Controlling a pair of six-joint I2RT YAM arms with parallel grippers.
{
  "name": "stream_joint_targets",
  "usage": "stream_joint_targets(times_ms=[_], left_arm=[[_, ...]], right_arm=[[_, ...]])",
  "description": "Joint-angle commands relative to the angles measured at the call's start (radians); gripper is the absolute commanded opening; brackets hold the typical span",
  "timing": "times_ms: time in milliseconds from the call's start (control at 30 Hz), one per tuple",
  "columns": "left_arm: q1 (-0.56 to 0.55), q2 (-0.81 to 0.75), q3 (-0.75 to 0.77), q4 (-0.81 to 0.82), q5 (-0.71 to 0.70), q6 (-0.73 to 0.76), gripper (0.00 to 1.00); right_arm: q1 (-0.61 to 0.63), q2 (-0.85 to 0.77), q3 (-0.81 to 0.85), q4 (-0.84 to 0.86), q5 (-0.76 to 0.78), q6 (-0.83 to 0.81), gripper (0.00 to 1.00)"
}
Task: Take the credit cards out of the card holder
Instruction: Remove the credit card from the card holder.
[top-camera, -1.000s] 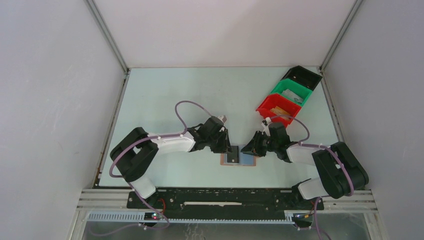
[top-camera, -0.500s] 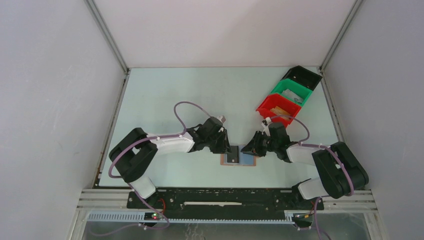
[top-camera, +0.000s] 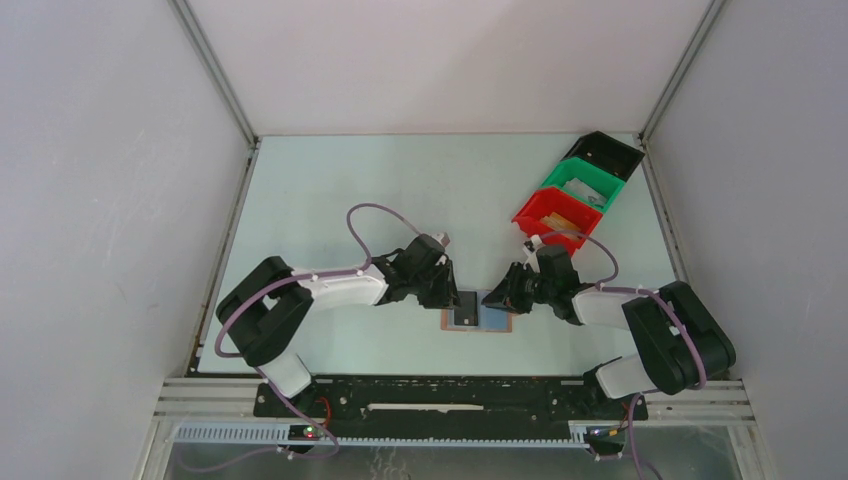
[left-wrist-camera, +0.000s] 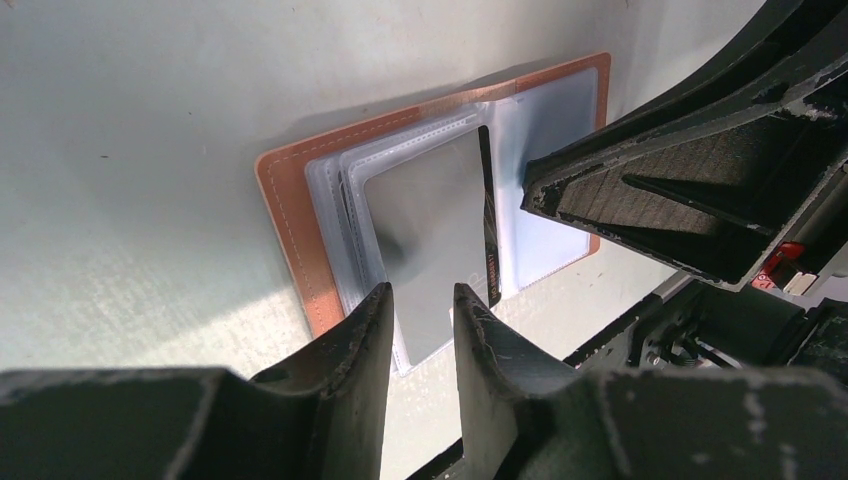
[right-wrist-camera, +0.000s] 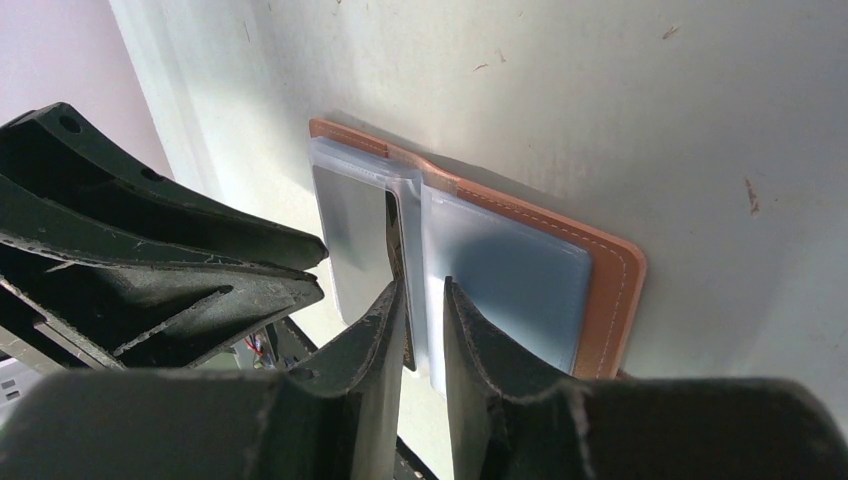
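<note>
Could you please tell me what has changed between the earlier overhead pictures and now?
Nothing visibly changed. The left end effector and the right end effector stay at the open card holder, jaws narrowly apart; nothing was taken hold of or let go.

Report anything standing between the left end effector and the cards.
Only the card holder's clear sleeves cover the cards below the left end effector; the right end effector crowds in from the opposite side.
</note>
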Motion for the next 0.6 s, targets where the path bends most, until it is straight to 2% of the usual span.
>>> stream_joint_targets(times_ms=[0, 567], left_arm=[[-0.004, -0.021, -0.020, -0.015, -0.009, 0.002, 0.34], [-0.017, 0.047, 0.023, -0.002, 0.042, 0.015, 0.34]], right_arm=[[0.012, 0.003, 0.002, 0.020, 0.002, 0.004, 0.29], [0.013, -0.052, 0.001, 0.011, -0.018, 0.026, 0.29]])
